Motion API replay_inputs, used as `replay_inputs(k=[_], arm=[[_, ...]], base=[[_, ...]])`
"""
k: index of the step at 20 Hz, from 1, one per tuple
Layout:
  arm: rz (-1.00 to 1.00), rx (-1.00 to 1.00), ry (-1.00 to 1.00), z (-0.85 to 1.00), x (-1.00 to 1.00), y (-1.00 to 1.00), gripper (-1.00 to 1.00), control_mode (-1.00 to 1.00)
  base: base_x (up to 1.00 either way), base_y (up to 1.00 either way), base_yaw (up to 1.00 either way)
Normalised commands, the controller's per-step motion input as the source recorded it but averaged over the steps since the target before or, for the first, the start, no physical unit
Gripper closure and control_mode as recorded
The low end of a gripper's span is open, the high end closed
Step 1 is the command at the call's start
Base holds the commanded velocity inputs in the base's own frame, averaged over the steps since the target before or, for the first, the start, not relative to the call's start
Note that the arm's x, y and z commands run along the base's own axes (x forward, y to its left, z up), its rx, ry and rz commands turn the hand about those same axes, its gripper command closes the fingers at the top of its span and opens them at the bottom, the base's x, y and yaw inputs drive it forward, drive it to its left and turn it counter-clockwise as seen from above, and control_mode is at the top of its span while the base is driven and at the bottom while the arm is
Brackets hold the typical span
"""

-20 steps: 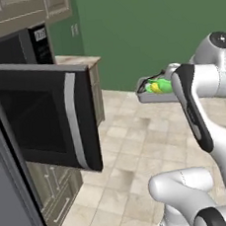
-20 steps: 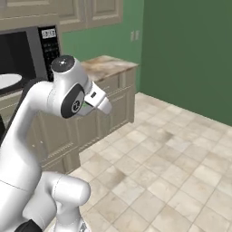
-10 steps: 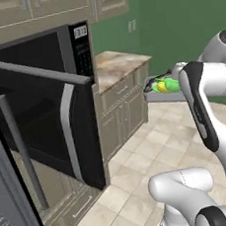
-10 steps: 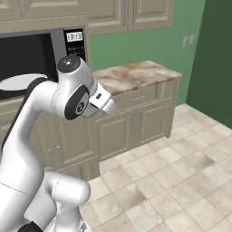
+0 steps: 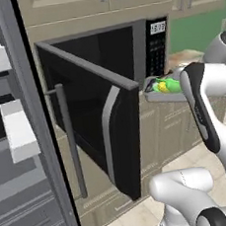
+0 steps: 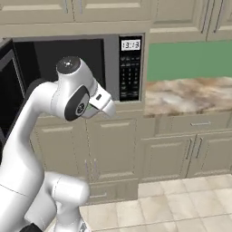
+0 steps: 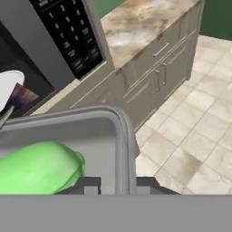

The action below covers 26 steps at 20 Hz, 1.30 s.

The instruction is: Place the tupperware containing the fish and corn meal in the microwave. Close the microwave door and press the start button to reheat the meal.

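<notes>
**Tupperware held in the air just right of the open microwave**

On the far left of the left base view, the fridge stands open, with 2 white bins on its shelves; what they hold cannot be made out. Next to it, the microwave is set under pale upper cabinets. The microwave door is swung wide toward the camera, its curved silver handle on the near edge, and the dark cavity is exposed. In the hand view a white turntable plate lies inside the cavity.

Right of the door's free edge, the tupperware hangs in the air just below the keypad panel. Inside it lies the fish and corn meal, a dark fish beside a bright green and yellow corn. In the hand view the gripper has its 2 fingers narrowly set on either side of the container's near rim, clamping it, with the green food left of the grip.

Further right, a marble countertop runs over beige lower cabinets, with a green wall behind and a tiled floor below.
</notes>
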Motion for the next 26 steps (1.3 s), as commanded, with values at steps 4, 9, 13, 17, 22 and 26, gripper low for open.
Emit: replay_inputs(k=[4, 9, 13, 17, 22, 26], arm=[[0.00, 0.00, 0.00, 0.00, 0.00, 0.00, 1.00, 1.00], [0.00, 0.00, 0.00, 0.00, 0.00, 0.00, 1.00, 1.00], [0.00, 0.00, 0.00, 0.00, 0.00, 0.00, 1.00, 1.00], [0.00, 0.00, 0.00, 0.00, 0.00, 0.00, 1.00, 1.00], [0.00, 0.00, 0.00, 0.00, 0.00, 0.00, 1.00, 1.00], [0.00, 0.00, 0.00, 0.00, 0.00, 0.00, 1.00, 1.00]], base=[[0.42, -0.15, 0.61], [0.06, -0.59, 0.52], [0.00, -0.76, 0.35], [0.06, -0.28, 0.17], [0.13, 0.11, 0.04], [0.22, 0.13, 0.05]])
